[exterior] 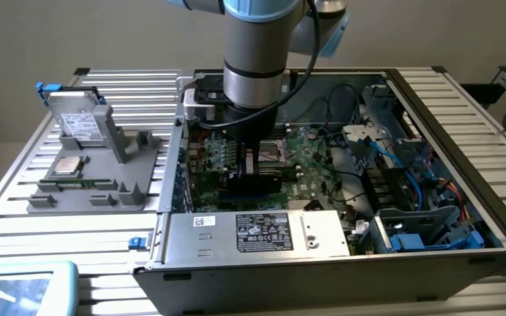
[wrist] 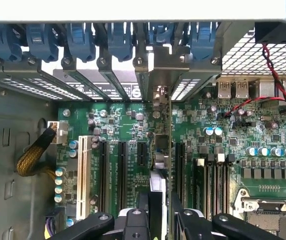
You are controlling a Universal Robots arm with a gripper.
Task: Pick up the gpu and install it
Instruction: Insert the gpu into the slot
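Observation:
The gpu (wrist: 160,150) appears edge-on in the wrist view, standing upright over the green motherboard (wrist: 222,150) between two black expansion slots. Its silver bracket (wrist: 154,67) reaches the row of rear slot openings with blue latches. My gripper (wrist: 158,212) is shut on the card's near end, one black finger on each face. In the exterior view the gripper (exterior: 259,161) is low inside the open computer case (exterior: 464,145), with the dark gpu (exterior: 253,189) under it, close to the board. Whether the card sits in the slot is hidden.
A grey fixture (exterior: 134,194) at the exterior view's left carries a silver hard drive (exterior: 79,123), a processor chip (exterior: 66,166) and a memory stick (exterior: 82,183). The power supply box (exterior: 253,232) fills the case's near side. Blue and black cables (exterior: 411,171) crowd the case's right side.

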